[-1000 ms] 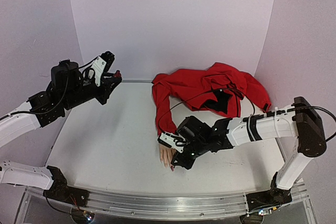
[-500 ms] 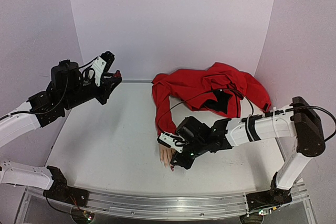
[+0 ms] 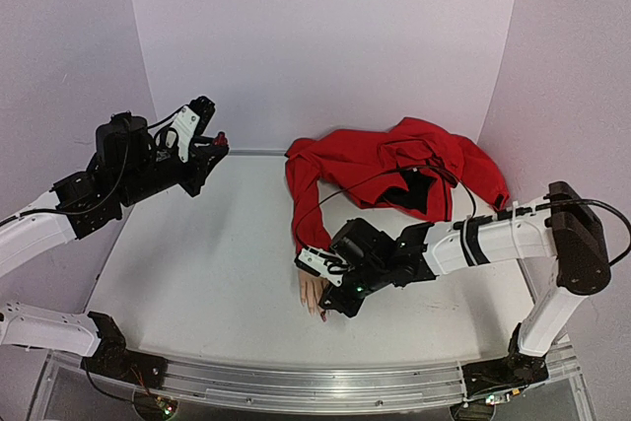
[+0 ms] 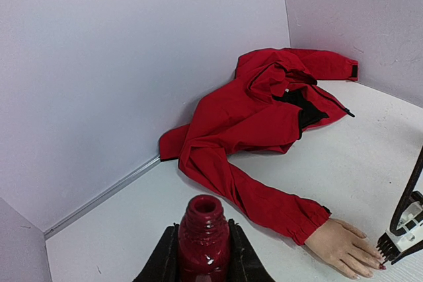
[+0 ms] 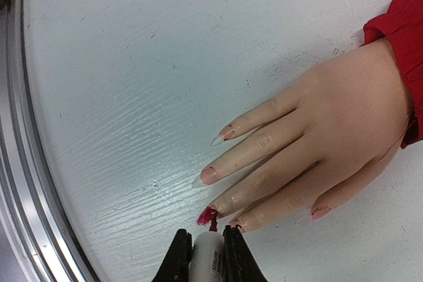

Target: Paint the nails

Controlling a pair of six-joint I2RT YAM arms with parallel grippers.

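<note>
Right claw [image 3: 329, 307] low over mannequin hand [image 3: 312, 290], red jacket [image 3: 394, 167] behind, left claw [image 3: 214, 146] raised far left

Open tabletop [image 3: 207, 263] lay left of sleeve [image 3: 304, 209]. Red jacket [image 3: 394, 165] heaped back right. Mannequin hand [image 3: 313, 293] and right gripper [image 3: 328, 311] crowded front centre.

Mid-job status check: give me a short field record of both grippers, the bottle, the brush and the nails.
left gripper: shut on the polish bottle, upright, cap off
right gripper: shut on the white cap
brush: tip on one nail, dark red
other nails: look pink, mostly unpainted
mannequin hand: flat on the table, red sleeve at wrist
</note>
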